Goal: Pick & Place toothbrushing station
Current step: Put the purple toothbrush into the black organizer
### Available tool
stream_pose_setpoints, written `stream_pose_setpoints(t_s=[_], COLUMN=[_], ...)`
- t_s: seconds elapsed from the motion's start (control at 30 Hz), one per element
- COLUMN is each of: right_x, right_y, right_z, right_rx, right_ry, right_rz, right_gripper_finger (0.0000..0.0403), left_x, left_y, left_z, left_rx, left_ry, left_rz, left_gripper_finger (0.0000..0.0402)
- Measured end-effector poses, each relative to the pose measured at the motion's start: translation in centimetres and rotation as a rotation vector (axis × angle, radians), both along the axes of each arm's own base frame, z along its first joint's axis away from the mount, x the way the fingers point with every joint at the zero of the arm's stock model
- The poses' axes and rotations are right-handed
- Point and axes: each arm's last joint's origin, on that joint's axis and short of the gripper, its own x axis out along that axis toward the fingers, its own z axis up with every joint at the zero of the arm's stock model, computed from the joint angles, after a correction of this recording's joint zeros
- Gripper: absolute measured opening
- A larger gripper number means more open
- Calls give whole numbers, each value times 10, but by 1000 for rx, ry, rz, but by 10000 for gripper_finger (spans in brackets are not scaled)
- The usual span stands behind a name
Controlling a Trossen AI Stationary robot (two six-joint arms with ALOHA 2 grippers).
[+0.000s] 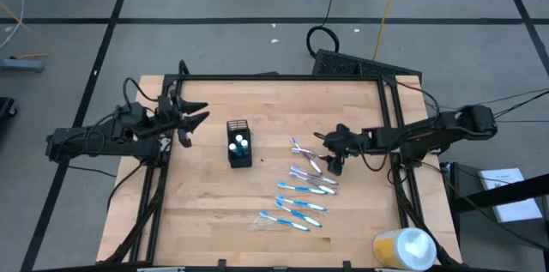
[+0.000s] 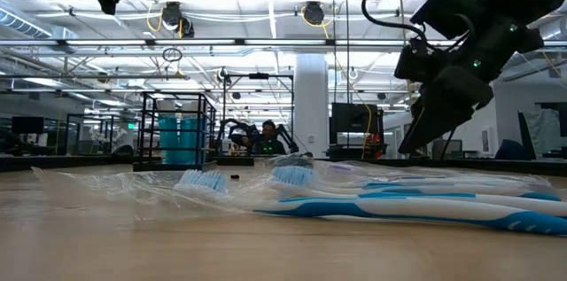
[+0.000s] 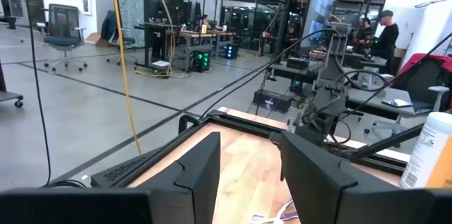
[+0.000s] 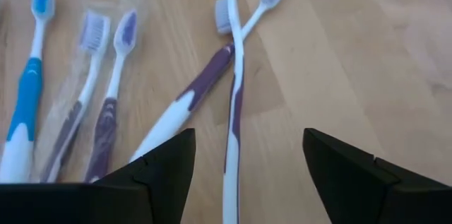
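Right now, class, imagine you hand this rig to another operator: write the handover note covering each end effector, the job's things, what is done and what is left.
Left end effector: open, empty, raised at the table's left edge, waiting.
Right end effector: open, empty, hovering over two crossed purple-and-white toothbrushes.
Black mesh holder: upright at table centre, blue-and-white tubes inside.
Done: tubes are in the holder.
Left: every toothbrush lies on the wood right of the holder, the blue-and-white ones nearest the front, some in clear wrap. None is in the holder.
Yellow-and-white container at the front right corner is not part of the job.
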Motion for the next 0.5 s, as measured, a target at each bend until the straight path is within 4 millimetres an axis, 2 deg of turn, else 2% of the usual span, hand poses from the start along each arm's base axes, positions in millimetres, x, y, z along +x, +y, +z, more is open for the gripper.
stream_pose_setpoints(t_s=[0.27, 0.5], right_x=[8, 8], right_y=[4, 3], right_z=[-20, -22], right_rx=[-8, -14], right_ry=[56, 68], right_rz=[33, 34], right_gripper_finger=[233, 228], left_x=[0, 0], left_y=[0, 0], left_z=[0, 0], left_rx=[-27, -27], left_ry=[-13, -13], left_rz=[-10, -11], left_gripper_finger=[154, 154])
